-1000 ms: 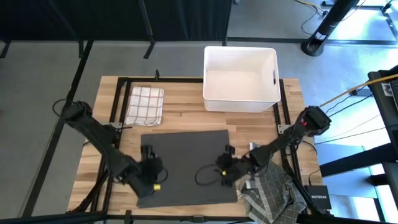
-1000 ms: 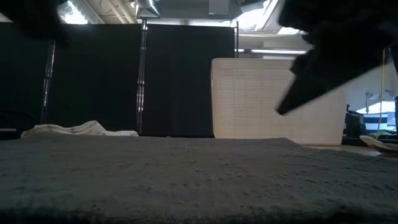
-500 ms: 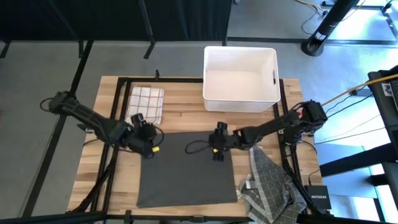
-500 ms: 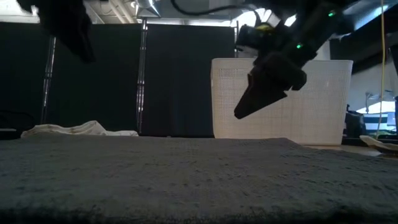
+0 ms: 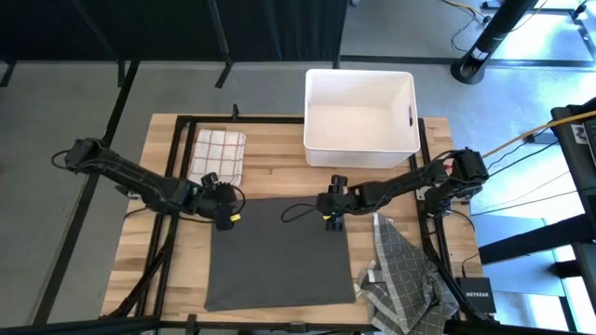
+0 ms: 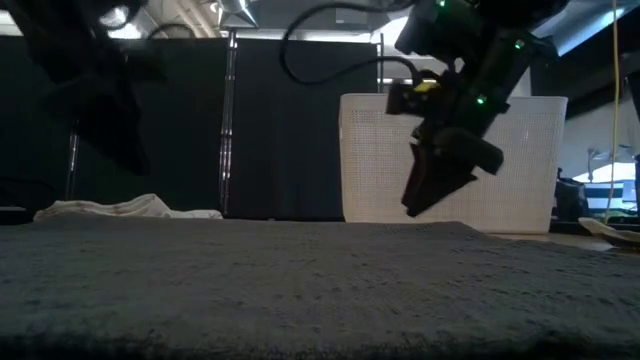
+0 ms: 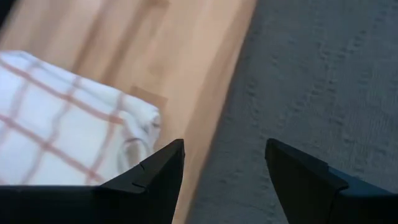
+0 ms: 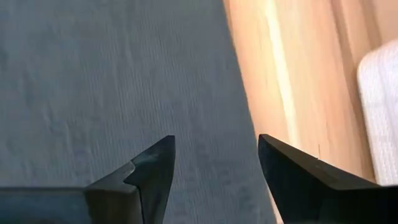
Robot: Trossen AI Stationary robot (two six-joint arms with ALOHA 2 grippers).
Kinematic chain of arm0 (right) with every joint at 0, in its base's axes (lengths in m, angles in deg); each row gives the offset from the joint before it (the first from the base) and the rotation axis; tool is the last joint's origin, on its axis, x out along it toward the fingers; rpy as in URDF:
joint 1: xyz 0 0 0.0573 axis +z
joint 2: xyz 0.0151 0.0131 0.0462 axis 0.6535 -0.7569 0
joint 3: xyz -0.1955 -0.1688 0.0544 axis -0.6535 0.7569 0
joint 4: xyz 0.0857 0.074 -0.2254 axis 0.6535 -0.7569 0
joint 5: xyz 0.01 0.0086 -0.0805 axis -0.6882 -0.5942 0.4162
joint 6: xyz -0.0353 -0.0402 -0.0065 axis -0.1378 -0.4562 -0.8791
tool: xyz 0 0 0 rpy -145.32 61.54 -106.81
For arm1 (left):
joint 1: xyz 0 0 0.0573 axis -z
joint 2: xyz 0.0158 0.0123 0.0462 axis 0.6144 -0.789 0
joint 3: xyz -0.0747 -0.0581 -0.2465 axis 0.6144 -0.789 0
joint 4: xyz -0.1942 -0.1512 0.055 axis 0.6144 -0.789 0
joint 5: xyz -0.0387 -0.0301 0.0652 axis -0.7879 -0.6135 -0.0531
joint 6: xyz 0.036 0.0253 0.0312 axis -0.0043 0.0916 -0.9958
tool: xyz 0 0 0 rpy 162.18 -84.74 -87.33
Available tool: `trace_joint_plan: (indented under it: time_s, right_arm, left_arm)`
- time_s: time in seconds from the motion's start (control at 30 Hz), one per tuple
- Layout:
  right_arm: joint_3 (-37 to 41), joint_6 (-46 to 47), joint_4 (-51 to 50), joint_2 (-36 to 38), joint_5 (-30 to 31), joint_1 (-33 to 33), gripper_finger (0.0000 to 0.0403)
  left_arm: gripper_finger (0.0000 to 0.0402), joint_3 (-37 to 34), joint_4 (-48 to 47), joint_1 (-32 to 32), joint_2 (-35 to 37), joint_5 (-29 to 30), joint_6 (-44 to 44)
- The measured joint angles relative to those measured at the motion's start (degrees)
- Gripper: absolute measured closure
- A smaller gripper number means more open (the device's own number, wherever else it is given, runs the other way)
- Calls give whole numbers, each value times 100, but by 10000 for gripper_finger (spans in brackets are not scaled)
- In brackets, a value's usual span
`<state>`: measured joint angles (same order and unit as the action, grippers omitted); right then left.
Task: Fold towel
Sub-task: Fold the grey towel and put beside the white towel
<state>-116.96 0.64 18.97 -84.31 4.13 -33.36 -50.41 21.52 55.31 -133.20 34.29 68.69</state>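
Two tools hovering over the dark towel's [image 5: 277,249] far corners

Left tool [image 5: 223,201] is hanging half open and empty near the folded checked cloth [image 5: 217,156] — right tool [image 5: 332,203] is half open too, holding nothing; the towel is lying flat on the tabletop [image 5: 279,172].
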Motion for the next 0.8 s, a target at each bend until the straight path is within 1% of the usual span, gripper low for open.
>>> trace_joint_plan:
  time_s: [0.1, 0.17, 0.23, 0.33, 0.47, 0.57, 0.8]
  right_arm:
    - [2, -19, -104, 0, -107, -164, 172]
    - [2, -17, -98, 0, -336, -362, 172]
    - [2, -16, -82, 0, -733, -616, 172]
    - [2, -14, -105, 0, -1415, -1002, 172]
    - [2, -48, -183, 0, -2000, -1297, 172]
    - [2, -119, -426, 0, -2107, -1402, 172]
    - [113, -306, -554, 0, -2105, -1427, 172]
  left_arm:
    - [185, -220, 238, -253, -2, -255, -267]
    - [185, -258, 268, -461, -2, -394, -430]
    - [185, -287, 256, -700, -2, -643, -620]
    - [185, -292, 264, -1121, -2, -1271, -984]
    - [185, -292, 109, -1591, -2, -1865, -1379]
    - [185, -292, 32, -1833, -59, -2102, -1420]
    - [185, -292, -24, -2155, -570, -2196, -1432]
